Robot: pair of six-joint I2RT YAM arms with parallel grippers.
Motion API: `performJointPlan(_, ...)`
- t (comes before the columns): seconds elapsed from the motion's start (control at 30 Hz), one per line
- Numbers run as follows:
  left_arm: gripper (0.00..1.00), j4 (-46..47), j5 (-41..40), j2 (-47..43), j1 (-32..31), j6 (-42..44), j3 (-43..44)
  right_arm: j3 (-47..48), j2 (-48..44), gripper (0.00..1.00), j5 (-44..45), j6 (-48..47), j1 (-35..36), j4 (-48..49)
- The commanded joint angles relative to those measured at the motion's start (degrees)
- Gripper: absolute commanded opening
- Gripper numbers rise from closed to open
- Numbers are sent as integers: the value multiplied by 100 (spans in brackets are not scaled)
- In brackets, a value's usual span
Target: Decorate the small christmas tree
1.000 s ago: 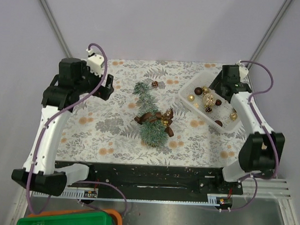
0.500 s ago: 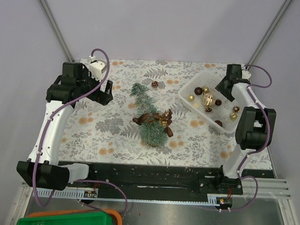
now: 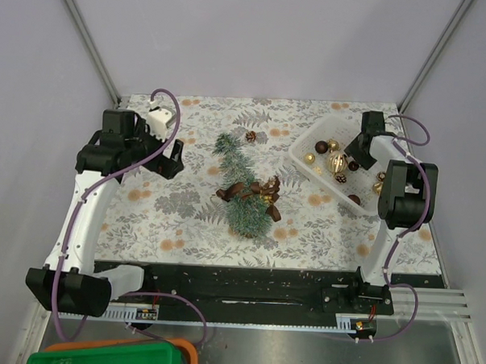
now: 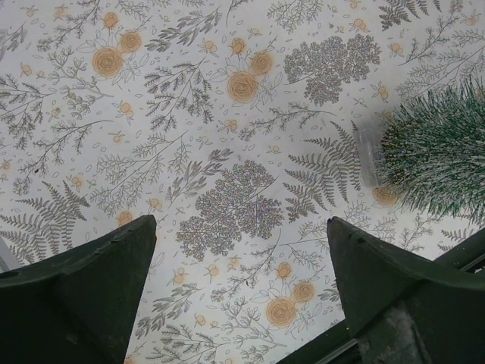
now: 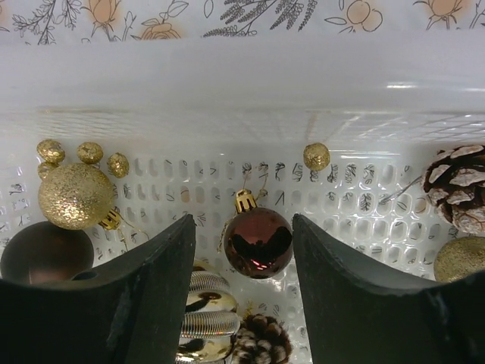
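The small christmas tree (image 3: 241, 186) lies on its side in the middle of the patterned table, with brown ribbon and gold pieces (image 3: 259, 192) across it. Its bristles (image 4: 439, 159) show at the right edge of the left wrist view. My left gripper (image 3: 173, 155) hovers left of the tree, open over bare cloth (image 4: 239, 221). My right gripper (image 3: 355, 155) reaches into the white tray (image 3: 317, 179). Its jaws (image 5: 243, 220) stand open on either side of a shiny dark red bauble (image 5: 258, 243), with a thin gap on each side.
The tray wall (image 5: 242, 83) rises just beyond the bauble. Around it lie a gold glitter bauble (image 5: 76, 196), a ribbed gold ornament (image 5: 204, 322), a brown matt ball (image 5: 42, 254) and a pine cone (image 5: 458, 186). Another pine cone (image 3: 251, 136) sits behind the tree.
My right arm has folded in and lowered its gripper into the tray, and its jaws have narrowed around the dark red bauble. My left arm has shifted slightly and stays open.
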Motion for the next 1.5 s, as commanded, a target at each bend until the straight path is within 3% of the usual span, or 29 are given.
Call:
performJointPlan(0.0, 99, 235, 160, -246, 17, 105, -47, -69, 26, 61, -73, 136, 19, 262)
performJointPlan(0.3, 99, 314, 204, -185, 17, -18, -73, -517, -210, 51, -82, 162, 19, 385)
performJointPlan(0.53, 99, 332, 248, -185, 17, -123, -117, -869, -781, 34, -134, 145, 19, 499)
performJointPlan(0.67, 99, 358, 318, -185, 17, -185, -143, -1053, -1474, 27, -327, 223, 28, 534)
performJointPlan(0.9, 99, 358, 494, -141, 17, -273, -135, -1124, -2995, 23, -986, 206, 28, 342)
performJointPlan(1.0, 99, 367, 564, -158, 17, -282, -161, -1054, -3523, 21, -1635, 206, 28, 157)
performJointPlan(1.17, 99, 350, 775, -194, 16, -299, -249, -1028, -4253, 22, -3516, 364, 159, 376)
performJointPlan(1.47, 99, 358, 986, -378, 8, -255, -433, 9, -4579, 22, -5809, 320, 1653, 437)
